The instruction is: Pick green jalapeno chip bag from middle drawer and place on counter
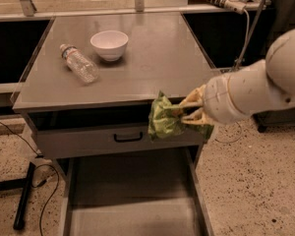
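- Grey counter (162, 58) lies just beyond and above the hand (186, 113).
- Its fingers pinch the green jalapeno chip bag (162, 121), hanging at its left.
- The open middle drawer (132, 205) sits below the hand.

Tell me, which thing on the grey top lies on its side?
The clear plastic bottle, left of the upright white bowl. The gripper holds the green chip bag at the front edge of the counter.

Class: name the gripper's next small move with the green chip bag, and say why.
Probably raise it slightly and carry it in over the counter. The gripper holds the green jalapeno chip bag at the counter's front edge, above the open middle drawer, and the bag hangs partly below the counter top.
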Tool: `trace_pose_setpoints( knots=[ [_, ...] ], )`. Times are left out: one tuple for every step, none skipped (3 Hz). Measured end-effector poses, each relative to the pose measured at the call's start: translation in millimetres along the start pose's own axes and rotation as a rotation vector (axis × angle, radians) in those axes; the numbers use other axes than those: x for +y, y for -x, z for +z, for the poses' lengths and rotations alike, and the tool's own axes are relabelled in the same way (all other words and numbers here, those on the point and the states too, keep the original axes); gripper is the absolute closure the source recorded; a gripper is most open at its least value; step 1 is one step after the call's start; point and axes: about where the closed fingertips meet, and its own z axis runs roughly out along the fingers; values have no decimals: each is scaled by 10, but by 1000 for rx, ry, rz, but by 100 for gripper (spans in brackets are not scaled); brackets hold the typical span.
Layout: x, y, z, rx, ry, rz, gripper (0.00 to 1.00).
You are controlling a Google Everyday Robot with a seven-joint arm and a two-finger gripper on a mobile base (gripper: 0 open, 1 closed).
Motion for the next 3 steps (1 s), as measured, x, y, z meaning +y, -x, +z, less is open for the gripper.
trace_pose_setpoints(
  knots=[
    [-568,17,-370,28,-55,-28,100],
    [-753,98,-529,27,-97,-45,100],
    [-756,103,-528,26,-98,-46,100]
  ],
)
